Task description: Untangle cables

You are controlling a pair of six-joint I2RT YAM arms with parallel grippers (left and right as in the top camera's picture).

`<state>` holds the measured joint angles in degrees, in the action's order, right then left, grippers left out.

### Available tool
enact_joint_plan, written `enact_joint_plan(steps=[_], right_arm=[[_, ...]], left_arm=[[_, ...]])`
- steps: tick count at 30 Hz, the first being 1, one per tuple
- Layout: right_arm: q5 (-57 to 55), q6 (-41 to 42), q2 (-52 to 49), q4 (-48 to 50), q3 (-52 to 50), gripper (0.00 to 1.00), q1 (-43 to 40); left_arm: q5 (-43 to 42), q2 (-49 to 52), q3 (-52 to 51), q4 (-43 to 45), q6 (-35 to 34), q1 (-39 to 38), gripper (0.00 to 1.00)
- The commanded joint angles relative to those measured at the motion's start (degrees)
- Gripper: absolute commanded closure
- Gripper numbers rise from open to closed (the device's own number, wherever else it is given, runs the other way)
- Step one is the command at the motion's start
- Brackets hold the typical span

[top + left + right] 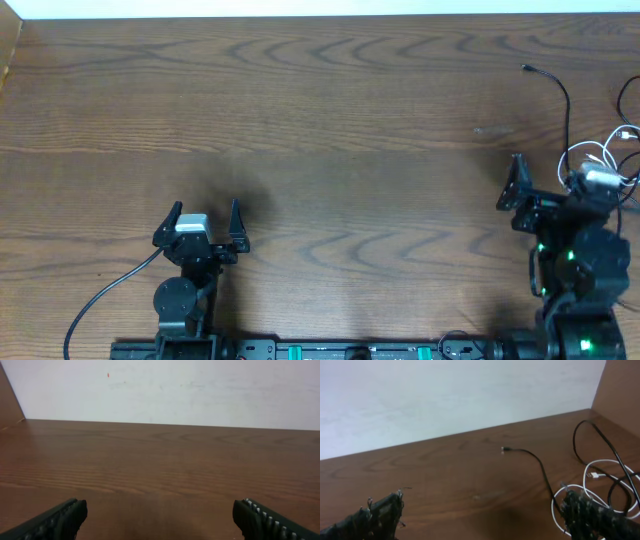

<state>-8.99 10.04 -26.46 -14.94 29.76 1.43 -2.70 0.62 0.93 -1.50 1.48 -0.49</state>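
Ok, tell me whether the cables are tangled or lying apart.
Tangled: loops of the white cable and the black cable cross over each other.

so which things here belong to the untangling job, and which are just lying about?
Job: long thin black cable; shorter thin white cable crossing it; right gripper, open, near them; left gripper, open.
Not job: brown wood-grain table; white wall; thick black wire at left arm's base.

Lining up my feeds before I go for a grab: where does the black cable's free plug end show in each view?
Overhead: black cable's plug end, upper right.
Left wrist: not in it.
Right wrist: centre, left of the white cable.
Shared landmark: table's far edge.
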Motion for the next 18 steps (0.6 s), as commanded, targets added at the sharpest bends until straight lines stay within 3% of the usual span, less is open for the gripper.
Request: enact_joint_plan(steps=[1, 10, 18], right_arm=[[0.85, 0.61, 5.09, 1.09, -3.63, 0.01, -0.26], [4.66, 0.61, 17.25, 10.23, -16.2, 0.01, 0.0], [5.07, 0.61, 19.87, 15.43, -21.29, 0.01, 0.37]], left_arm=[[0.57, -0.33, -0.7, -2.54, -0.26, 0.04, 0.02], [0.57, -0.33, -0.7, -2.54, -0.26, 0.04, 0.02], [0.57, -0.33, -0.7, -2.54, -0.26, 0.04, 0.02]])
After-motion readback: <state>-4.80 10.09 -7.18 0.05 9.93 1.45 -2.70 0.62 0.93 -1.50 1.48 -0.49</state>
